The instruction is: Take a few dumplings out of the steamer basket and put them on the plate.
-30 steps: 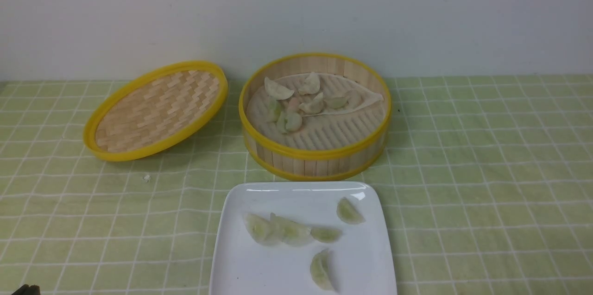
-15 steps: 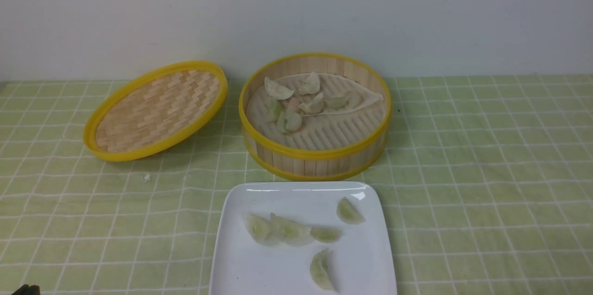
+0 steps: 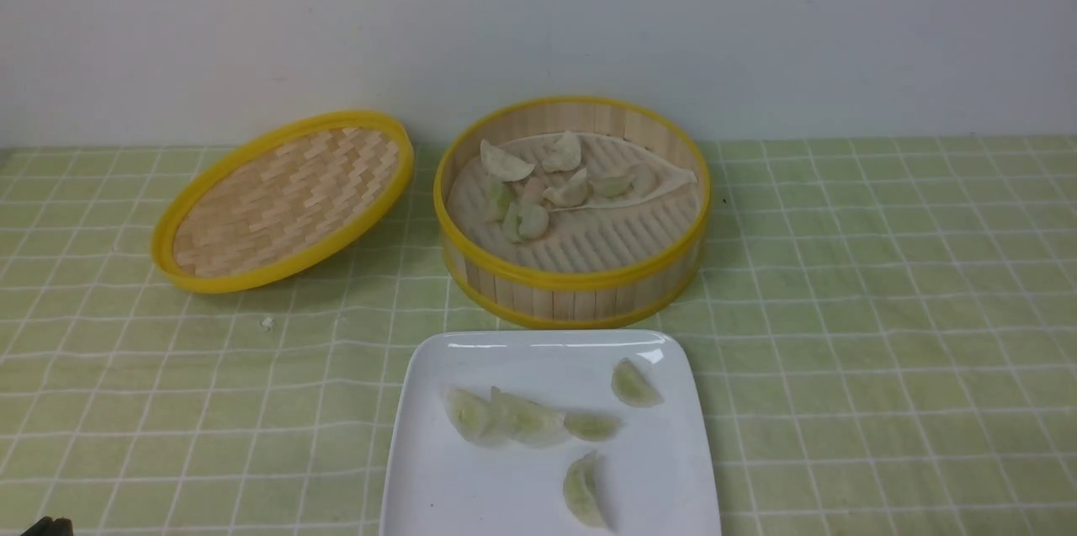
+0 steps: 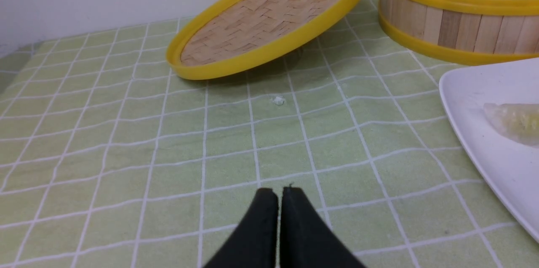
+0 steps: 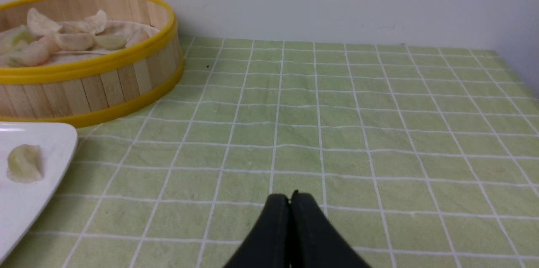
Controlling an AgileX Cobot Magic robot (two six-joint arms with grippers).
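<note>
The steamer basket (image 3: 572, 283) stands at the back centre with several pale dumplings (image 3: 538, 183) on its liner. The white plate (image 3: 522, 502) lies in front of it and holds several dumplings (image 3: 526, 418). My left gripper (image 4: 278, 192) is shut and empty, low over the cloth left of the plate (image 4: 484, 150). My right gripper (image 5: 289, 197) is shut and empty, low over the cloth right of the plate (image 5: 25, 200) and basket (image 5: 97, 87). In the front view only a dark bit of the left arm (image 3: 50, 528) shows at the bottom left corner.
The shallow woven lid (image 3: 282, 199) with a yellow rim leans tilted left of the basket. A small white crumb (image 3: 267, 322) lies on the green checked cloth in front of it. A white wall runs along the back.
</note>
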